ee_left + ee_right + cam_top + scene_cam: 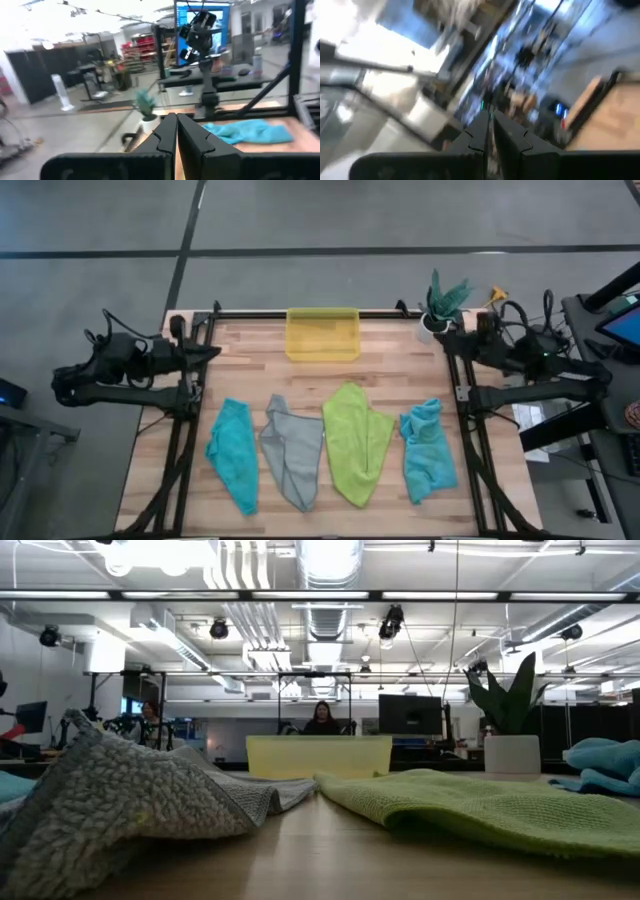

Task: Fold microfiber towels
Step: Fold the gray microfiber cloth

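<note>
Wooden plank desk point(260, 380), pale, dark frame along edges. Four towels in row across near half, crumpled, apart from each other: teal towel point(233, 453) at left, grey towel point(292, 450) next, lime green towel point(358, 442) next, second teal towel point(428, 449) at right. Yellow bin point(322, 334) at far edge, centre. Potted plant point(441, 306) at far right corner.

- The left arm's dark two-fingered hand point(176, 131) has its fingers pressed together, holding nothing.
- Beyond the hand, a crumpled teal-turquoise microfiber towel point(248, 132) lies on the light wooden desk point(300, 141).
- Past the towel stands the other dark robot arm point(204, 60).
- A small green potted plant point(145, 107) stands near the desk's edge, beside that arm.
</note>
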